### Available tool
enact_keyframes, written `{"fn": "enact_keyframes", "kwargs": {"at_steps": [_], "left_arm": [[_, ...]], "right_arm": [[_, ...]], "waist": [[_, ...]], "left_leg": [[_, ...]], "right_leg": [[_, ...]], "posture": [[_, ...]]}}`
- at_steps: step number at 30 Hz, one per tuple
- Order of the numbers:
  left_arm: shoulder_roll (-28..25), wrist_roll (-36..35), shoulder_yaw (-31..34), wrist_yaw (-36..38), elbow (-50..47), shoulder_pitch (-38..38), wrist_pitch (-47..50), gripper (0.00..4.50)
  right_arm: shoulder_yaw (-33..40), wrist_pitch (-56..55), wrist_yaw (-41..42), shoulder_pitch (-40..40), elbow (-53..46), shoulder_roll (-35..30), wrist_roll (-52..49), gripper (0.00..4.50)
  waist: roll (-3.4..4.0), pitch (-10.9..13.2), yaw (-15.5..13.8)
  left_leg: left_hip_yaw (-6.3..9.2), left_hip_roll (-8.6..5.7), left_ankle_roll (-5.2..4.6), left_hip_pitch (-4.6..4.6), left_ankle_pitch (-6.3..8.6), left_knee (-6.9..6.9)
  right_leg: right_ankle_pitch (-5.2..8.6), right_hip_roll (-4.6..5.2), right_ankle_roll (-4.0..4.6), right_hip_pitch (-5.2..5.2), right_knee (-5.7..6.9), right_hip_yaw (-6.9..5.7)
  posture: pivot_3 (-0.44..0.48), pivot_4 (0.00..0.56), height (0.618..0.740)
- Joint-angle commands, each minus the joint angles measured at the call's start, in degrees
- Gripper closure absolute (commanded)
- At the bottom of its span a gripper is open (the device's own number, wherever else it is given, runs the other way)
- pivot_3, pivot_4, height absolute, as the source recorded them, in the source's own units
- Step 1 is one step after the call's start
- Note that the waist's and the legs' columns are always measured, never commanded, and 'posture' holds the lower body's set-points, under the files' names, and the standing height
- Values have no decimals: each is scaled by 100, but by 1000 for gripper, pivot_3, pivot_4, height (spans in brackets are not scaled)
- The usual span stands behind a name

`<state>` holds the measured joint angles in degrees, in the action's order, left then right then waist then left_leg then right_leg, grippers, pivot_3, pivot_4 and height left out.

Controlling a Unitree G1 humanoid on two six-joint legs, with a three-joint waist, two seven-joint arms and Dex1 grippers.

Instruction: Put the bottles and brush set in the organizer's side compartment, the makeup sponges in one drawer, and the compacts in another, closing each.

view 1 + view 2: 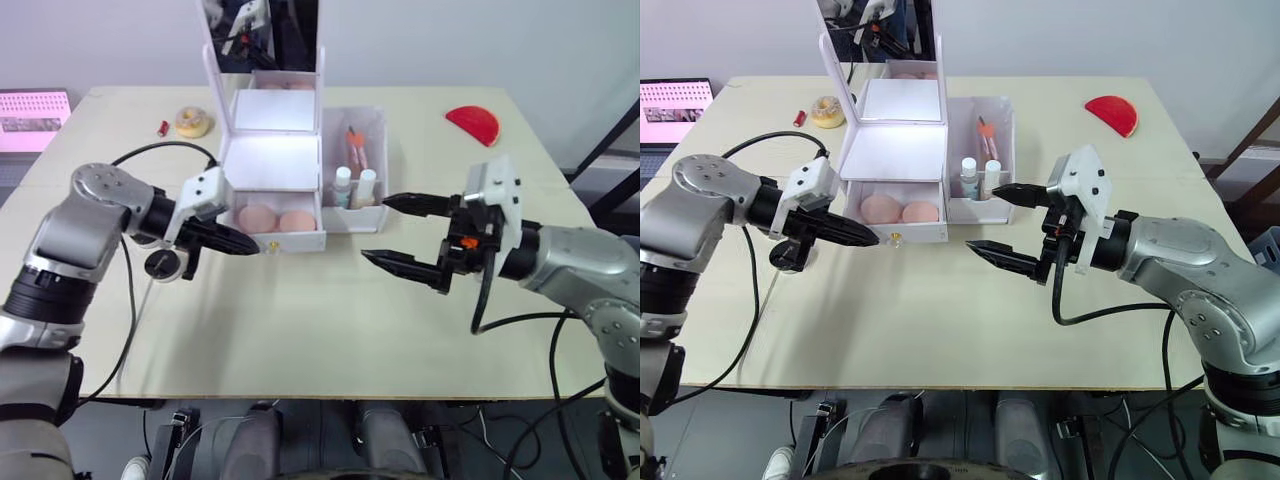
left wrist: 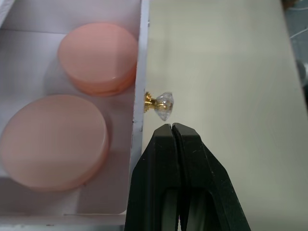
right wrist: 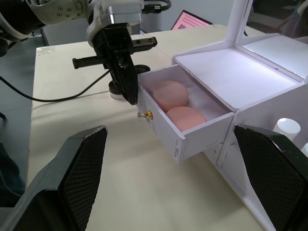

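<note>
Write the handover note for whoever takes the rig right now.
Left end effector: shut, empty, tips just short of the crystal knob on the open upper drawer.
Right end effector: open, empty, hovering in front of the side compartment.
Done: two bottles and brush set are in the side compartment; two pink round makeup sponges lie in the open drawer.
Left: push that drawer shut. Sponges confirmed in the upper drawer.

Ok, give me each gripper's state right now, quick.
Left gripper: shut, holding nothing, tip just short of the drawer knob.
Right gripper: open wide, holding nothing.
</note>
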<state>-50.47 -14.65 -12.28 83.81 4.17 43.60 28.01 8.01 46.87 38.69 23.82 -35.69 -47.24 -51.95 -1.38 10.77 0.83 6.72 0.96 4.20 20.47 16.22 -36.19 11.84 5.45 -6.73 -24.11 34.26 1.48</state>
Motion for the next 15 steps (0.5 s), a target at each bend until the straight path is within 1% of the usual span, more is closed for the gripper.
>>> {"fn": "enact_keyframes", "kwargs": {"at_steps": [1,8,11,15], "left_arm": [[4,255,20,-214,210,173,-157,4445],[317,637,24,-806,713,361,-319,4445],[458,667,40,-908,745,367,-311,4445],[754,831,69,-1319,1028,505,-433,4445]], "right_arm": [[99,-64,26,139,-57,-47,-4,0],[96,-53,26,119,-85,-47,-16,0],[89,-49,26,120,-83,-46,-14,0],[102,-38,24,102,-93,-53,-25,0]], "waist": [[0,0,-2],[0,0,0],[0,0,-2],[0,0,-18]], "left_leg": [[0,0,0,-1,0,-2],[0,0,-1,-3,-1,-9],[0,0,-1,1,-1,-4],[0,0,-1,2,-1,-2]], "right_leg": [[-1,0,2,1,0,0],[-5,0,4,8,0,0],[-5,0,2,6,-3,-1],[-4,0,-10,6,-4,0]], "posture": [[0,150,740],[0,150,740],[0,150,740],[0,150,740]]}}
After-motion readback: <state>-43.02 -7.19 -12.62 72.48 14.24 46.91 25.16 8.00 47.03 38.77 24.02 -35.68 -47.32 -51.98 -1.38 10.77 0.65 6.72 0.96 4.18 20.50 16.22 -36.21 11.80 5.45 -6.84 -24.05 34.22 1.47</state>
